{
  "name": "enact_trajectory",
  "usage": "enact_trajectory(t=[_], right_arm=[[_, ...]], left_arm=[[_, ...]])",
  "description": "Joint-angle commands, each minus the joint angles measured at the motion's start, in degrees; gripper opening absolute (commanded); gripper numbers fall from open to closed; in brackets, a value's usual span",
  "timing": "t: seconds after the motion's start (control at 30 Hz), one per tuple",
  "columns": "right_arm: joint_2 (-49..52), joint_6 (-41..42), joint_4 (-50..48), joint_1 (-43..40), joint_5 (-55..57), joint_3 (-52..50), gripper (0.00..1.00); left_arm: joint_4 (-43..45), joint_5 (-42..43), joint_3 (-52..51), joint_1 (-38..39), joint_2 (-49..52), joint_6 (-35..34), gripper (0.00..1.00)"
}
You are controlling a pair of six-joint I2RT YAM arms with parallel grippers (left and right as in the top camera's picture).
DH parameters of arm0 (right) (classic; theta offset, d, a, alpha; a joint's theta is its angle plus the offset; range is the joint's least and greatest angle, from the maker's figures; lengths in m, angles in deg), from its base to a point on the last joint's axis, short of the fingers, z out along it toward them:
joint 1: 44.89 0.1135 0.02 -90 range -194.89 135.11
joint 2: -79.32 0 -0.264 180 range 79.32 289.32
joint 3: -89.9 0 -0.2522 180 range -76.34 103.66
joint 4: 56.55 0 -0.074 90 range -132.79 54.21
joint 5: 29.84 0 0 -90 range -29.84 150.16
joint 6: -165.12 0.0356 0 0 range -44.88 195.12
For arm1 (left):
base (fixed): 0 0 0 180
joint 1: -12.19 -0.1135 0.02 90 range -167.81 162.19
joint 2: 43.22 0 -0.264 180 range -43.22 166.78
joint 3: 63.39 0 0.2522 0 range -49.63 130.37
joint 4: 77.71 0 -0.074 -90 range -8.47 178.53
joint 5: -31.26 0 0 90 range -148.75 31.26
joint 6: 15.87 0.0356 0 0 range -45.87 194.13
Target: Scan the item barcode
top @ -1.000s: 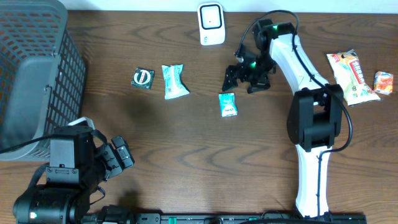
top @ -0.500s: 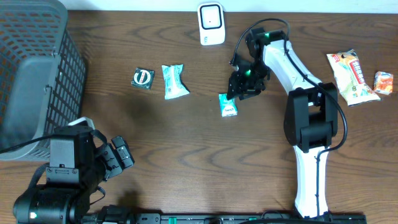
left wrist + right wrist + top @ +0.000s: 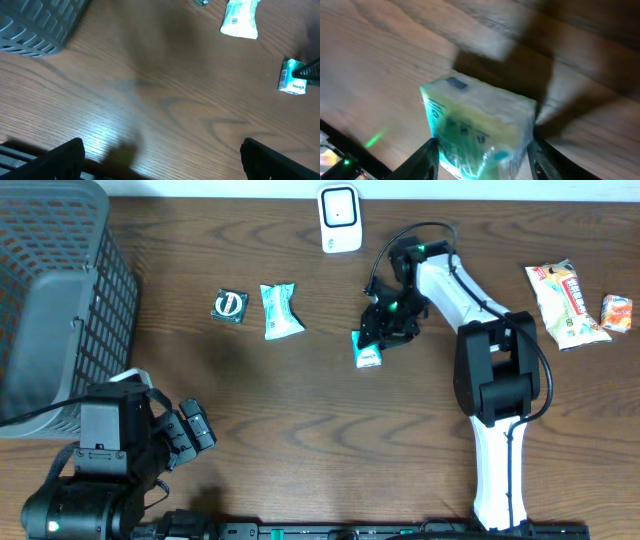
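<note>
The left gripper (image 3: 196,435) is held high near its base, jaws wide apart. The right gripper (image 3: 482,162) is extended and angled downward, with both fingers pressed against the teal packet (image 3: 368,353).

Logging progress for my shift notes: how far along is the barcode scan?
Done: right gripper is down on the teal packet, its fingers against both sides. In hand: the grasp; packet apparently not yet lifted. Left: carry it to the white scanner and show the barcode.

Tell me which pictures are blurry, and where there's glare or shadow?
Overhead view: sharp, evenly lit. Left wrist view: soft, with pale glare on the table. Right wrist view: blurred, the green packet close up, dark shadow behind it.
</note>
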Motion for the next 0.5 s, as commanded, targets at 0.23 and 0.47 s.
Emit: enact_trajectory(t=[0.23, 0.47], right_arm=[[-1.09, 1.36, -0.81, 0.2, -0.26, -1.51, 0.15], [-1.09, 1.25, -0.2, -0.22, -2.56, -1.49, 0.01]], left_arm=[[-0.15, -0.33, 0.04, 0.13, 0.02, -0.33, 0.98], [-0.15, -0.33, 0.04, 0.13, 0.02, -0.33, 0.98]])
